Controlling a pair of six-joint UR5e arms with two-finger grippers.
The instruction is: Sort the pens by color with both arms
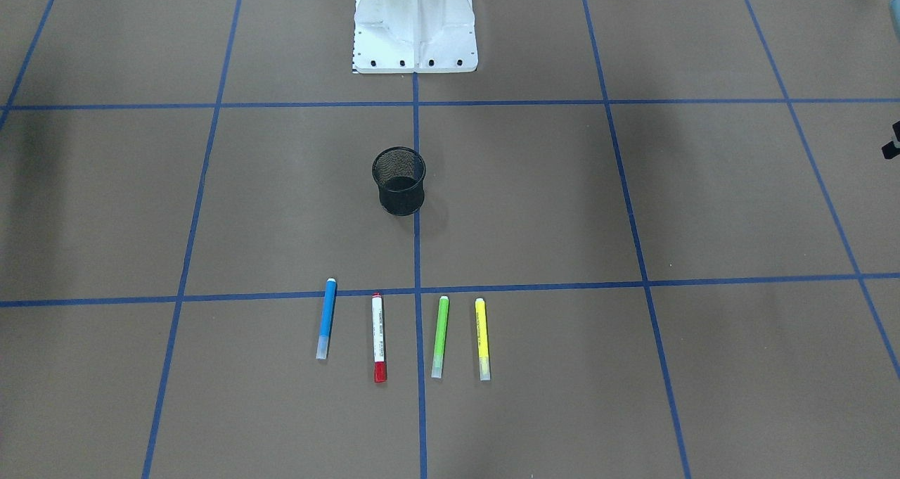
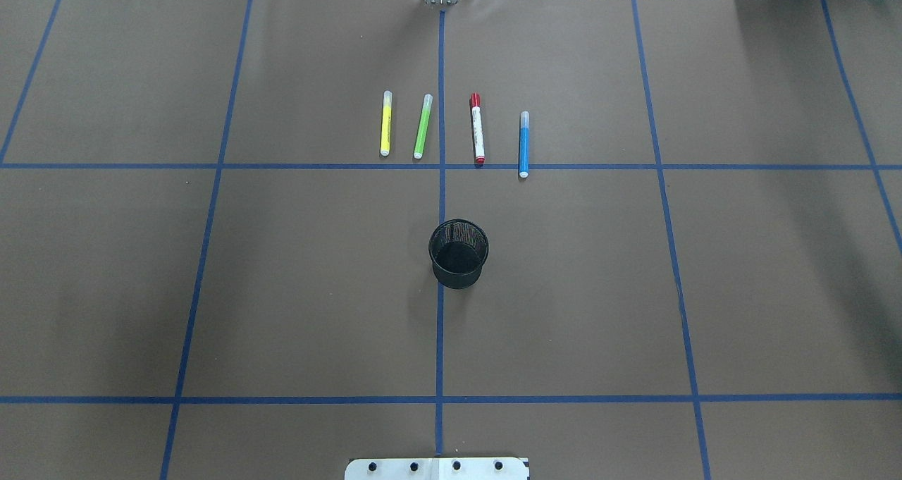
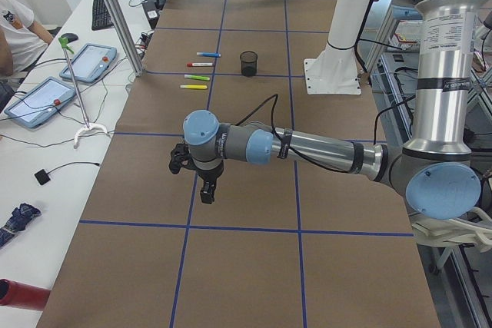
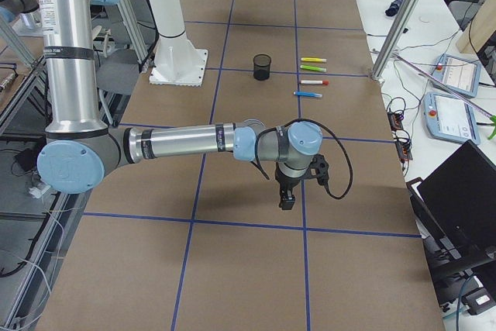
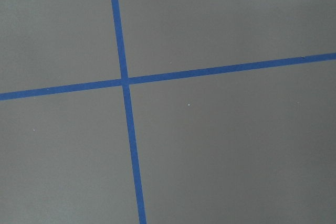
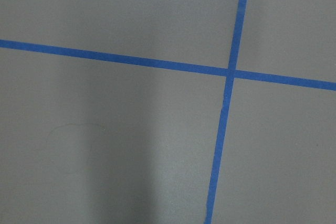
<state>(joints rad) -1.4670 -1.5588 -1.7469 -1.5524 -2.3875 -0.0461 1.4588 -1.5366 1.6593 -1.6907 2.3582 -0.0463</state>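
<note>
Bright, even light; soft broad shadows on table [image 2: 282, 290]; sharp focus.

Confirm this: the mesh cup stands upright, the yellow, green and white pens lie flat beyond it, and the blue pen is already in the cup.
Wrong on the blue pen: it lies flat beyond the mesh cup too, right of the white pen, as the overhead exterior view shows. The rest stands.

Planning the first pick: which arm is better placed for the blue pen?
Likely right. The blue pen is the outermost on the robot's right of the centre tape line. Left gripper and right gripper both hang far from it, so side decides.
</note>
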